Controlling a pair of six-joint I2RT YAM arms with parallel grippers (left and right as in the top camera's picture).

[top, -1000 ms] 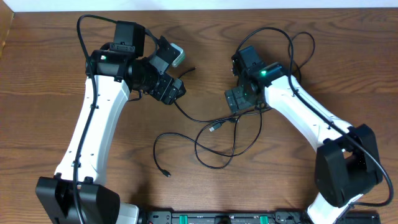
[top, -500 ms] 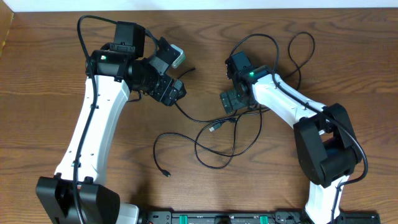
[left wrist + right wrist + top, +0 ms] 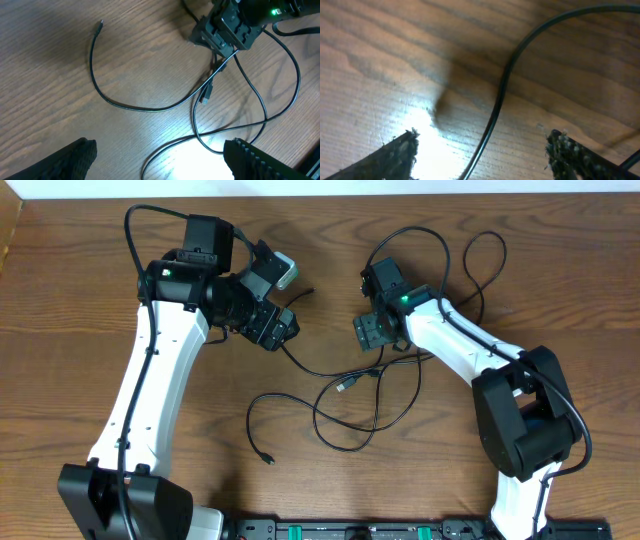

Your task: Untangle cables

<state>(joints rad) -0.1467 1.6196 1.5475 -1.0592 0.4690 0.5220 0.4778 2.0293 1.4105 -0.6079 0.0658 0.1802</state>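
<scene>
Thin black cables (image 3: 350,395) lie looped and crossed on the wooden table between the arms, with a small plug (image 3: 345,385) in the middle and another plug (image 3: 268,458) at the lower left. No white cord shows. My left gripper (image 3: 272,328) is open and hangs above the table; in the left wrist view a cable loop (image 3: 145,107) lies ahead of its jaws (image 3: 160,165). My right gripper (image 3: 370,335) is open and low over the table. A black cable (image 3: 492,115) runs between its fingers (image 3: 482,155).
The right gripper (image 3: 227,32) shows at the top of the left wrist view, by a plug (image 3: 206,95). Thicker black robot cables loop behind the right arm (image 3: 480,270). A black rail (image 3: 350,530) runs along the table's front edge.
My right gripper has moved a little left and toward the back, and its arm has swung inward. The left arm and the cables have not visibly moved.
</scene>
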